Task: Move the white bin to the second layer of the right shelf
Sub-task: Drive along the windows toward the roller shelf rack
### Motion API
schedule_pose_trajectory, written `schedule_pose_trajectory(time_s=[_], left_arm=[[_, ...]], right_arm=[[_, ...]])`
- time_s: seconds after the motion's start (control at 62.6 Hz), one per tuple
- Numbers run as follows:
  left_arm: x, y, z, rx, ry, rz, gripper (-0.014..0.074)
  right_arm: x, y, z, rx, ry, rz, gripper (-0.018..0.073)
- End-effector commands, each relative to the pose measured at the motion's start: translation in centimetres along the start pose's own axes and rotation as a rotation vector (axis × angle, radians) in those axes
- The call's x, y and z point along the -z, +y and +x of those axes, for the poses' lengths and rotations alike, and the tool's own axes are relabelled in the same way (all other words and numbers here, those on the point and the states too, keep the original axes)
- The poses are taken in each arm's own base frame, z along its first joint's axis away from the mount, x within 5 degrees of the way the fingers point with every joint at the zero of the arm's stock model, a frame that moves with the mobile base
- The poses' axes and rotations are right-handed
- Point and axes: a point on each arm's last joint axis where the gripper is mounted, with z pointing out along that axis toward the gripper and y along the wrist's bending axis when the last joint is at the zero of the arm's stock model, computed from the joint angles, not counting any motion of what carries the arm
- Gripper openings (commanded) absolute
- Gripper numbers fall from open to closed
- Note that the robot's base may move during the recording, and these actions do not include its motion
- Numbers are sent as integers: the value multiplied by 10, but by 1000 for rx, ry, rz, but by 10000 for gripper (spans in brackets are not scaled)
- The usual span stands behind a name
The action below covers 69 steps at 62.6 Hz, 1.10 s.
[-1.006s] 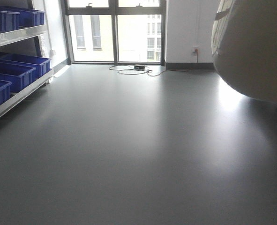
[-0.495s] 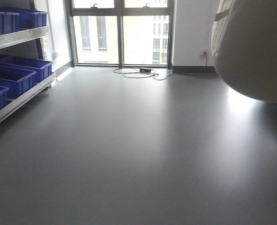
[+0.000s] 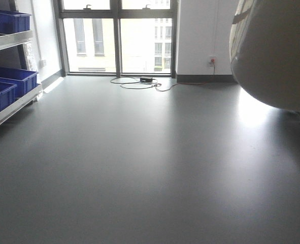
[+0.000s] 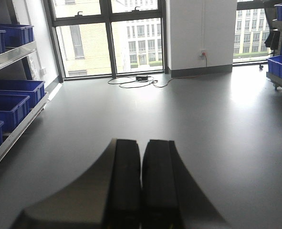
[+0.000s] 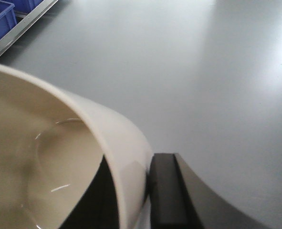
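Note:
The white bin (image 3: 274, 56) fills the upper right of the front view, lifted off the floor and tilted. The right wrist view looks into its cream inside (image 5: 40, 162). My right gripper (image 5: 131, 176) is shut on the bin's wall, with one black finger (image 5: 167, 191) outside and the other inside. My left gripper (image 4: 141, 148) is shut with nothing between its black pads, held above the grey floor. The right shelf is in view at the far right of the left wrist view.
A steel rack with blue crates (image 3: 7, 84) runs along the left. Another rack with blue crates (image 4: 281, 67) stands at the far right of the left wrist view. A cable and a small box (image 3: 145, 80) lie on the floor by the window.
The window and the left rack have slid left in the front view since half a second ago. The bin keeps the same place in the frame.

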Motion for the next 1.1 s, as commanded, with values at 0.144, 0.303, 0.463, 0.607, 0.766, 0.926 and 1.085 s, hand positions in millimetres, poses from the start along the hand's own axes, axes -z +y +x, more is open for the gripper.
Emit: schedule_pose_trajectory(time_s=[0.144, 0.303, 0.463, 0.607, 0.766, 0.926, 1.085], left_arm=[[0, 0, 4, -2, -62, -6, 85], [0, 0, 4, -2, -62, -6, 85], [0, 0, 4, -2, -62, -6, 85], [0, 0, 4, -2, -62, -6, 85], [0, 0, 4, -2, -62, -6, 85], [0, 0, 4, -2, -62, -6, 85], [0, 0, 4, -2, -62, -6, 85]], right_arm=[[6, 3, -18, 2, -130, -32, 53], [6, 3, -18, 2, -130, -32, 53], [6, 3, -18, 2, -130, -32, 53], [6, 3, -18, 2, -130, -32, 53], [6, 3, -18, 2, -130, -32, 53], [6, 3, -18, 2, -130, -32, 53], [6, 3, -18, 2, -130, -32, 53]])
